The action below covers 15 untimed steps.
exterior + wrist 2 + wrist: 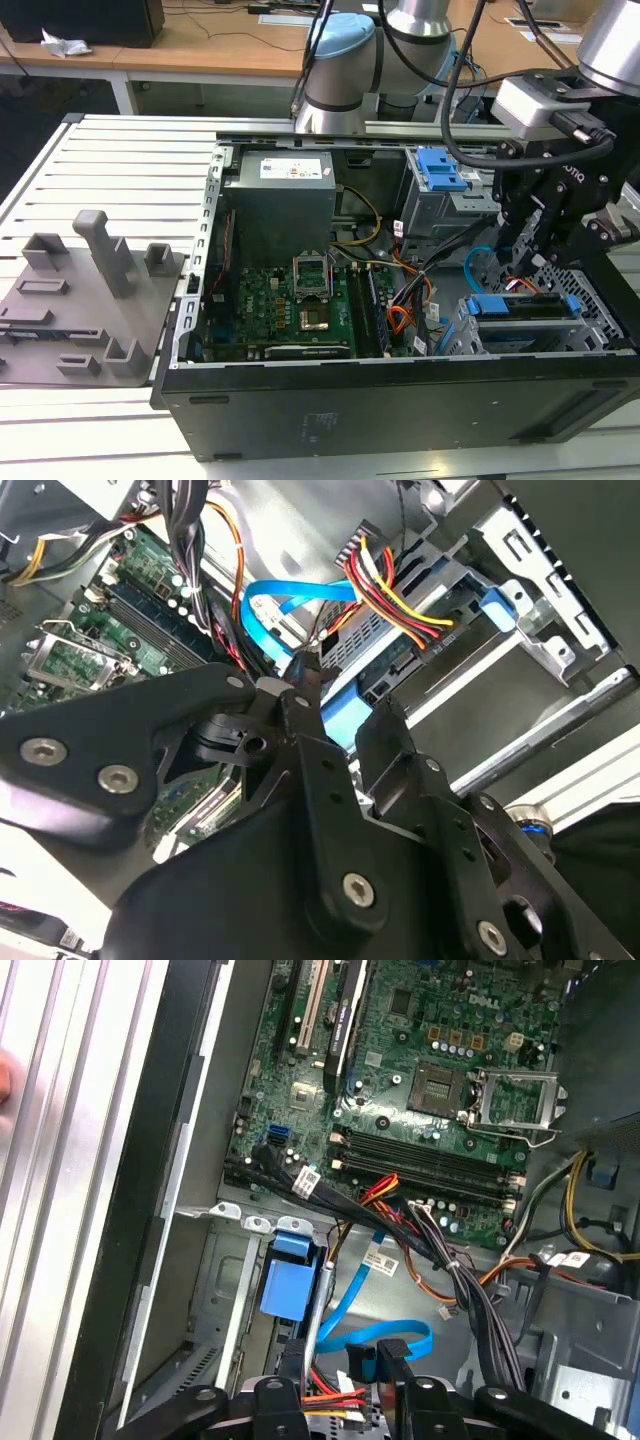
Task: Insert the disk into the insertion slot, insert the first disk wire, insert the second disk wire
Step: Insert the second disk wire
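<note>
2nd wire (290,592), the light-blue one, hung in a loose loop, its end right by one tip of the gripper (342,695). Judged: v. light, limp along its run but springy in the loop, so it'd likely twist away if taken mid-length. The hard plug body looked the place to pinch, on its flat sides and gently, since it's small plastic and prob. fragile. Jaws stood apart, straddling the wire's end; couldn't tell if the plug was touched or seated.

1st wire (395,595), the red/orange/black bundle, ran to a dark plug that looked already pushed into the back edge of the disk (525,305). Disk sat in the slot (598,298), approx 4 o'clock in the exterior view, blue carrier showing. It's a stiff, heavier item and seemed fully home. Gripper hung just above it, at 3 o'clock.

Board (290,290) lay toward 7 o'clock inside the case (400,400). Grey fixture (90,300) sat at 9 o'clock on the table (130,170), well apart.
</note>
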Motion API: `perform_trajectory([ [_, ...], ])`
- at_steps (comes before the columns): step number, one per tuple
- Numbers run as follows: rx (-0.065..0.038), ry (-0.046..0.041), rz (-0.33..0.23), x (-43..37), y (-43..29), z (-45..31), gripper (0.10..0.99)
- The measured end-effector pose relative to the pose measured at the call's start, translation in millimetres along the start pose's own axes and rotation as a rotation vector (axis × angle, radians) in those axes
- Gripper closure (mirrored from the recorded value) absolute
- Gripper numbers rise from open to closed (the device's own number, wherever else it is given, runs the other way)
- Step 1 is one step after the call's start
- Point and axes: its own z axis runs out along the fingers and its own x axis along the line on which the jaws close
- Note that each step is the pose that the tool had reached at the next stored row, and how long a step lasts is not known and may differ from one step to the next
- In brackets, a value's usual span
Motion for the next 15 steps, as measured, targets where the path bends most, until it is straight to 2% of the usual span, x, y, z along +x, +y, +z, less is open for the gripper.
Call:
perform_trajectory([
  [3, -0.005, 0.0201, -0.003, -0.5, 1.8, 1.0, 0.663],
  [6, -0.005, 0.0205, -0.003, -0.5, 1.8, 0.9, 0.675],
  [10, -0.005, 0.0206, -0.003, -0.5, 1.8, 0.9, 0.922],
  [15, -0.005, 0.0206, -0.003, -0.2, 1.9, 1.0, 0.925],
])
